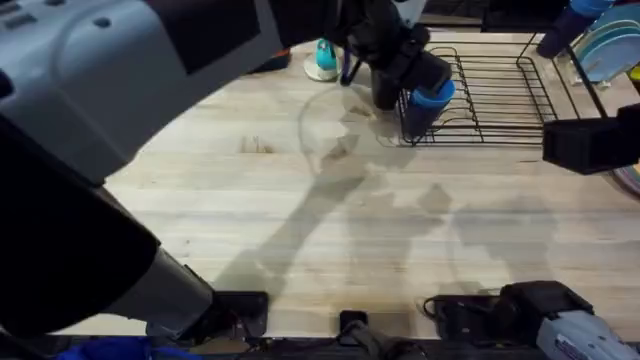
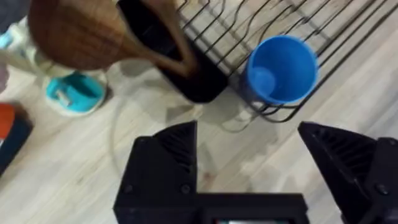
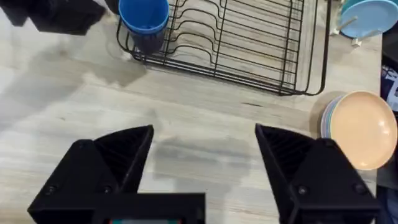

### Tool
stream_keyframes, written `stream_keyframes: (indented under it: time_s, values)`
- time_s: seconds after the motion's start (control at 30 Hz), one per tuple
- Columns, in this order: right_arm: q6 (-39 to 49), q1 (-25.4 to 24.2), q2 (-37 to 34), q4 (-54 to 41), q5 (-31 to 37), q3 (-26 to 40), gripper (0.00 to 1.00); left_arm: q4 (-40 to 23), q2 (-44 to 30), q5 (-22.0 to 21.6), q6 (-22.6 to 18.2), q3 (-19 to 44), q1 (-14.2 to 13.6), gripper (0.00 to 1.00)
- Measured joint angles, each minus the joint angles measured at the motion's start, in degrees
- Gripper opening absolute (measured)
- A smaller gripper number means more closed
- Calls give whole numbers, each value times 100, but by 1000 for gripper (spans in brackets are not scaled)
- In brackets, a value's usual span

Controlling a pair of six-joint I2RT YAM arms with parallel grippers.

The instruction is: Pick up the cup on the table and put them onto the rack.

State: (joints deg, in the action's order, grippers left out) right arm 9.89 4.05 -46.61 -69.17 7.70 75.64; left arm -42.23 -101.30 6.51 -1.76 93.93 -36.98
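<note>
Now the bright blue cup (image 2: 281, 68) sits in the rack (image 2: 249, 25) corner, beyond the left gripper's (image 2: 249, 163) parted, empty jaws.

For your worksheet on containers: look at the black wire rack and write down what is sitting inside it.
One bright blue cup sits in a corner of the rack, open mouth showing. The remaining dividers hold nothing. The cup's base is hidden by its own rim, so how it rests on the wires is unclear.

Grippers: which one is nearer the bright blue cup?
The left gripper, open beside the bright blue cup at the rack corner; the right gripper hangs farther to the right.
</note>
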Motion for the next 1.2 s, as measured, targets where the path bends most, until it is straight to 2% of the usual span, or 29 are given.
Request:
stream_keyframes:
  time_s: [0.2,0.37,0.67,0.9,1.2]
  values:
    - [138,0,0,2,1,0,992,-389,0,-53,-1,0,407,993]
    - [215,0,0,2,2,0,992,-469,162,-97,-88,0,688,993]
    - [222,0,0,2,2,0,992,-414,870,-142,-315,-90,862,994]
    - [238,0,0,2,2,0,992,113,1417,-185,-458,-1064,939,993]
    - [239,0,0,103,2,0,992,670,2680,-208,-518,-2463,1320,993]
